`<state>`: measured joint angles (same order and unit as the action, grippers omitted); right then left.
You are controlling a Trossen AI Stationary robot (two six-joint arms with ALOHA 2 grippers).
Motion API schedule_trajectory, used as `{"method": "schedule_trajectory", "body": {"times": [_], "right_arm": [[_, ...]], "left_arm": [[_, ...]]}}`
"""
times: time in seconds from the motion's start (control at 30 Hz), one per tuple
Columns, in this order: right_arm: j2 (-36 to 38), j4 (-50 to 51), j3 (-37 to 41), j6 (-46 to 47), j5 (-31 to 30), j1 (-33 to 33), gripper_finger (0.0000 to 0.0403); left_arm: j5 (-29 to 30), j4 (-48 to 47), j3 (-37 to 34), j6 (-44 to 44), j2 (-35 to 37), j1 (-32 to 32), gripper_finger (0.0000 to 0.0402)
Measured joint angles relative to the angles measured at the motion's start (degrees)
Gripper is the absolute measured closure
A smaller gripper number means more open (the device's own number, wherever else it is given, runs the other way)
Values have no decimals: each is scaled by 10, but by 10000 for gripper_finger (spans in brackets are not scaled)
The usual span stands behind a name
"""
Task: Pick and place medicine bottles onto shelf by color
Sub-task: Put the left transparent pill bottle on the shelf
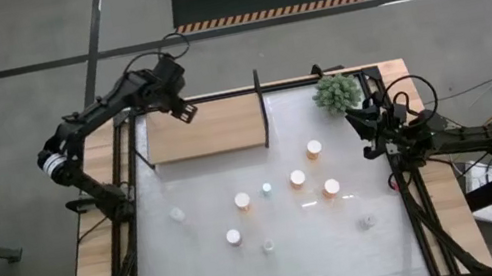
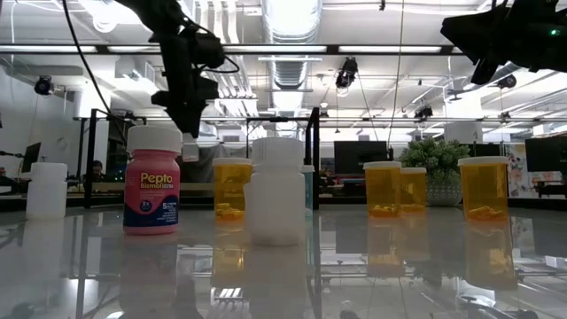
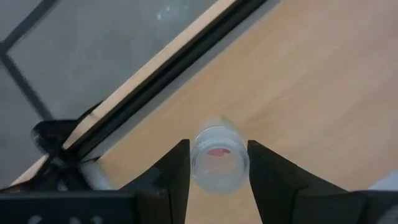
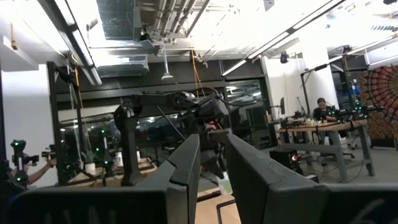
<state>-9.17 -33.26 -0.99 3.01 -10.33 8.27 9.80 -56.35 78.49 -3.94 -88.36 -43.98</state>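
Observation:
My left gripper is shut on a small clear bottle with a red spot inside, above the far left corner of the light-brown wooden shelf. It also shows high up in the low view. Several orange bottles and small clear or white ones stand on the white tabletop. In the low view a pink-labelled bottle and a white bottle stand nearest. My right gripper waits raised at the table's right side, empty, with a narrow gap between its fingers. My left gripper pinches the clear bottle by its round side wall, one finger on each side. The fingers come from above, pointing down. The bottle shows end-on between them, upright and lifted clear above the shelf board.
A spiky green plant stands at the far right corner, close to my right arm. Black frame bars edge the shelf and run along the table's sides. The shelf board is bare. People and benches show in the room beyond.

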Motion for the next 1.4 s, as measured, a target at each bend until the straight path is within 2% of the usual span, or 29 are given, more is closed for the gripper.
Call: {"method": "schedule_trajectory", "body": {"times": [0.57,0.9,1.4], "right_arm": [[0,0,0,0,2,0,335],[0,0,0,0,3,0,335],[0,0,0,0,3,0,335]], "left_arm": [[-6,100,-75,-2,0,-16,283],[-6,104,-87,-2,0,-16,283],[-5,105,-96,-2,0,-17,260]]}}
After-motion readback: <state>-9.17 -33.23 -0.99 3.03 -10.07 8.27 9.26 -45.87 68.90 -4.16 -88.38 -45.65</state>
